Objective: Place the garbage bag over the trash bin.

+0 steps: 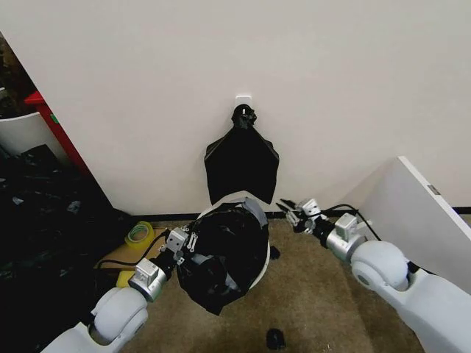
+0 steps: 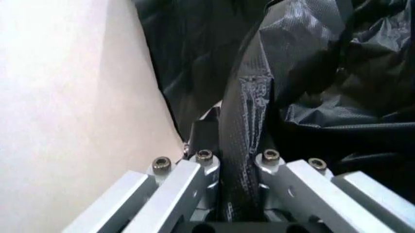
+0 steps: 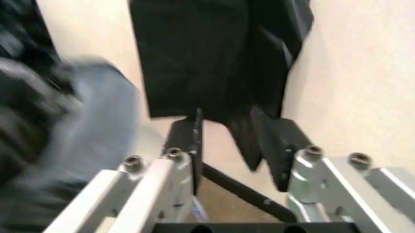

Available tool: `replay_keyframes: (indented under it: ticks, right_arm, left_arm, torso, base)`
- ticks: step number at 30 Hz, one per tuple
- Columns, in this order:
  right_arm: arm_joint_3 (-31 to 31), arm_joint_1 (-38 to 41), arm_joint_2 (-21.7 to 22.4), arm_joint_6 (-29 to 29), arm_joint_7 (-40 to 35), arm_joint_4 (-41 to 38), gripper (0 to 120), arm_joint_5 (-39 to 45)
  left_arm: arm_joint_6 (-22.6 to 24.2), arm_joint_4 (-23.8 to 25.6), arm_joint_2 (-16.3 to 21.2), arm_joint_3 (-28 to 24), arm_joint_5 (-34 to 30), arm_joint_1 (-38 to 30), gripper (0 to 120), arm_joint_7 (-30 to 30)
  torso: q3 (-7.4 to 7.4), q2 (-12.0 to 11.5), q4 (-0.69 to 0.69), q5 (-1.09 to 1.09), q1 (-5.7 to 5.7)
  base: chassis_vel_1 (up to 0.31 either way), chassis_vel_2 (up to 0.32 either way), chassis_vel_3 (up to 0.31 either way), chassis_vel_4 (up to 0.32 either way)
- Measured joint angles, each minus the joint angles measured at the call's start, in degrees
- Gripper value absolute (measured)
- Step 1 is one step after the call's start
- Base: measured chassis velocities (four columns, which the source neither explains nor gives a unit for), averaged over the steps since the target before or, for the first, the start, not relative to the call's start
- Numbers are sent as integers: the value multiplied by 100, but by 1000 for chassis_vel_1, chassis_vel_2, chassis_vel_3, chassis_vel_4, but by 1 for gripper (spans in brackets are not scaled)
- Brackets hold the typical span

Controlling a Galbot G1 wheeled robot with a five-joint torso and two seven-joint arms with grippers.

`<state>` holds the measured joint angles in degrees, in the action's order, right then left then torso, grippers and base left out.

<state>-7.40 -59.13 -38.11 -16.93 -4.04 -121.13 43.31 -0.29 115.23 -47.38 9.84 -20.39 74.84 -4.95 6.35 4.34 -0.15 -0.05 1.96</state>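
Note:
The trash bin stands on the floor by the wall, its white side showing at the right. The garbage bag lies crumpled over its top and hangs down its near-left side. My left gripper is at the bin's left edge, shut on a fold of the garbage bag that runs between its fingers. My right gripper hovers open just to the right of the bin's far rim, apart from it. In the right wrist view the right gripper holds nothing.
A fan-shaped bunch of black bags hangs from a wall hook above the bin. A white panel leans at the right. A heap of black plastic and a tape roll lie at the left. A small black object sits on the floor.

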Motion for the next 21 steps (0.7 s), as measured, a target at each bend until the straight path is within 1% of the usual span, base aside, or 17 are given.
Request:
replay_keyframes:
  ticks: [1,3,4,5,7,8,9,11,12,13,14,15,16,17,20,21]
  right_arm:
    - [-64,-54,-5,-149,-14,-254,38,303]
    - [16,-119,-17,-278,43,-529,47,400]
    - [16,-119,-17,-278,43,-529,47,400]
    - [70,-145,-35,-287,88,-570,50,303]
    - [209,-194,-107,-290,168,-603,58,32]
    - [265,-202,-161,-290,182,-601,66,-60]
    - [265,-202,-161,-290,182,-601,66,-60]
    - [359,-197,-251,-298,197,-556,75,-202]
    - [359,-197,-251,-298,197,-556,75,-202]
    - [395,-194,-271,-300,212,-526,80,-289]
    - [404,-194,-274,-300,218,-515,82,-319]
    - [423,-207,-280,-300,246,-466,90,-427]
    - [427,-215,-281,-300,259,-440,93,-476]
    - [427,-215,-281,-300,259,-440,93,-476]
    - [442,-231,-292,-300,284,-352,100,-623]
    - [442,-231,-292,-300,284,-352,100,-623]
  left_arm:
    - [23,0,-10,27,-12,17,3,-11]
    - [43,41,-14,63,-19,102,3,-19]
    - [43,41,-14,63,-19,102,3,-19]
    - [45,58,-13,67,-20,127,3,-17]
    - [48,78,-7,68,-20,154,3,-13]
    - [49,86,-6,65,-18,155,3,-12]
    - [49,86,-6,65,-18,155,3,-12]
    - [55,91,-21,49,-13,160,3,-7]
    - [55,91,-21,49,-13,160,3,-7]
    - [57,93,-28,44,-10,163,3,-5]
    - [57,93,-30,43,-7,164,3,-4]
    - [57,95,-31,43,7,173,3,-4]
    - [57,95,-27,43,10,176,3,-3]
    - [57,95,-27,43,10,176,3,-3]
    - [56,95,-4,39,11,187,3,-2]
    - [56,95,-4,39,11,187,3,-2]
  torso:
    - [0,0,0,0,0]
    - [-1,0,1,0,0]
    - [-1,0,1,0,0]
    - [-1,0,2,0,0]
    - [-1,0,1,1,-1]
    - [-1,0,-1,2,-1]
    - [-1,0,-1,2,-1]
    - [-1,0,1,3,-1]
    - [-1,0,1,3,-1]
    - [-1,0,1,1,-1]
    - [-1,0,1,1,-1]
    - [-1,0,0,2,-1]
    - [-1,0,0,2,-1]
    - [-1,0,0,2,-1]
    - [0,0,1,1,-1]
    - [0,0,1,1,-1]
  base:
    - [0,0,0,0]
    - [0,0,0,0]
    - [0,0,0,0]
    - [0,0,0,0]
    - [0,0,0,0]
    - [0,0,0,0]
    - [0,0,0,0]
    - [0,0,0,0]
    - [0,0,0,0]
    - [0,0,0,0]
    - [0,0,0,0]
    - [0,0,0,0]
    - [0,0,0,0]
    - [0,0,0,0]
    - [0,0,0,0]
    - [0,0,0,0]
